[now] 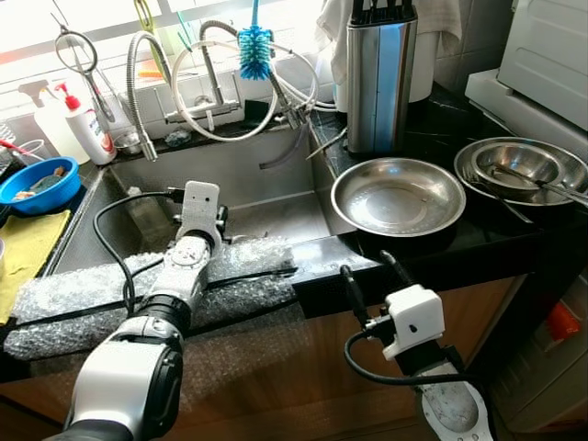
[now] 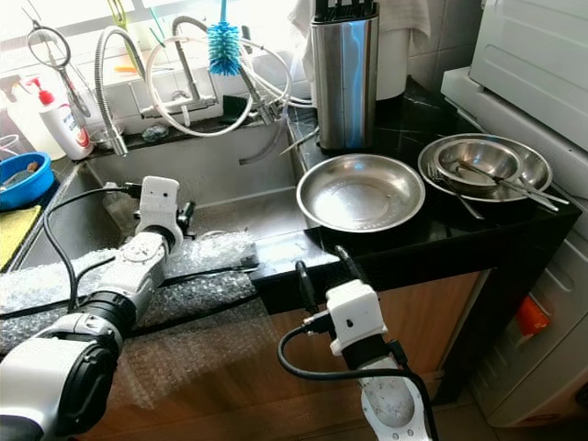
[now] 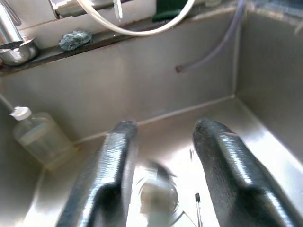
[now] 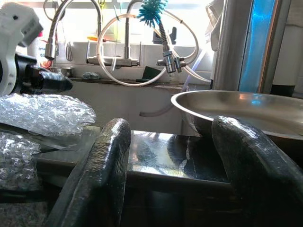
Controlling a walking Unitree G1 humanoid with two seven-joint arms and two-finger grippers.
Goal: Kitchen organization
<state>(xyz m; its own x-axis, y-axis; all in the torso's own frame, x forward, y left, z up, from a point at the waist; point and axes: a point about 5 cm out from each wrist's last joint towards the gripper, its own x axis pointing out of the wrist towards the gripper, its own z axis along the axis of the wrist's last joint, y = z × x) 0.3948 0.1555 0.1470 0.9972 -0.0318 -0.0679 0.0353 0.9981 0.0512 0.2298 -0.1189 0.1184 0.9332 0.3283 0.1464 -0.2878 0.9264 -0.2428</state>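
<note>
Reaching over steel sink [image 1: 266, 179], left gripper [image 3: 163, 156] open, empty, right gripper [image 4: 173, 156] open below black counter [image 1: 432, 243].

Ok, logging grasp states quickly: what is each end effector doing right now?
Left end effector: open, empty, over the sink.
Right end effector: open, empty, below the counter edge, facing the steel pan.

Open basin, crowded edges

The sink [image 1: 266, 179] floor lies under the left end effector [image 3: 161, 156], with a small bottle [image 3: 40, 137] in one corner. Hoses [image 1: 230, 101] and a blue brush [image 1: 255, 46] hang over the back; bubble wrap [image 1: 138, 294] covers the front rim. On the surface [image 1: 432, 248], a steel pan [image 1: 398, 195], knife block [image 1: 378, 78] and stacked bowls [image 1: 524, 170] stand before the right end effector [image 1: 372, 285].
</note>
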